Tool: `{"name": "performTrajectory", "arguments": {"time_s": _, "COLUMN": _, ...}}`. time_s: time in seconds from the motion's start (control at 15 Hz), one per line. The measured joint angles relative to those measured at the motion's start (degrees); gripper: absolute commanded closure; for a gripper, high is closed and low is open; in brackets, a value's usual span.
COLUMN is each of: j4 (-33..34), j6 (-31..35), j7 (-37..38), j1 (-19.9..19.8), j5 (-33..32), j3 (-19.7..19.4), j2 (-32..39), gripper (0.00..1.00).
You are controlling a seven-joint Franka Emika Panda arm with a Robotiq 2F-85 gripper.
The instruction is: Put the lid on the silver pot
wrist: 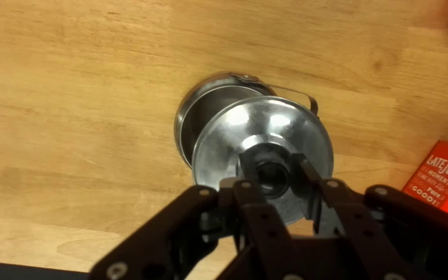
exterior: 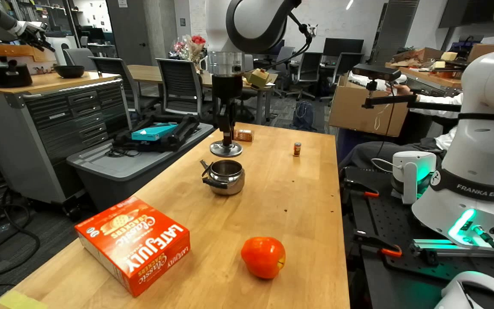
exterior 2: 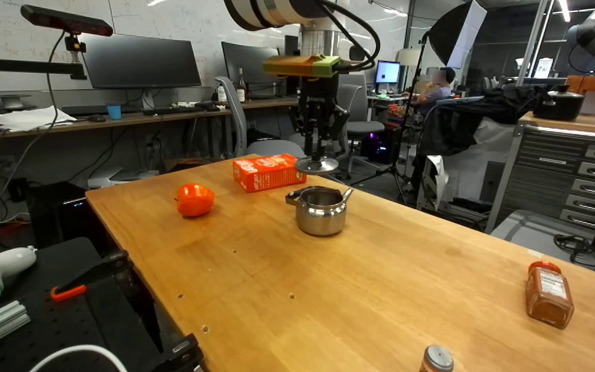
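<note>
A: Obscured?
B: Wrist view: lid (wrist: 226, 146) screens part of the silver pot (wrist: 196, 112); knob (wrist: 272, 179) part-hidden between dark fingers (wrist: 303, 171).
A: Grip?
B: Gripper (exterior 2: 318, 153) pinching that knob.
A: Lid?
B: Round, polished, bright glints; hangs roughly level above the pot, apart from it.
A: Room?
B: Bare table (exterior 2: 256, 268) around the pot, one long edge near; cracker box (exterior 2: 270, 173) nearer than red-orange fruit (exterior 2: 194, 200).
</note>
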Motion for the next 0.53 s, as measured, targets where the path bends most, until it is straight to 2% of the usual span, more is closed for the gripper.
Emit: {"name": "performTrajectory", "arguments": {"time_s": 0.53, "j4": 1.21, "j6": 0.02, "j7": 0.0, "j1": -1.79, "j5": 0.0, "j3": -1.39, "j2": 3.2, "gripper": 0.93}}
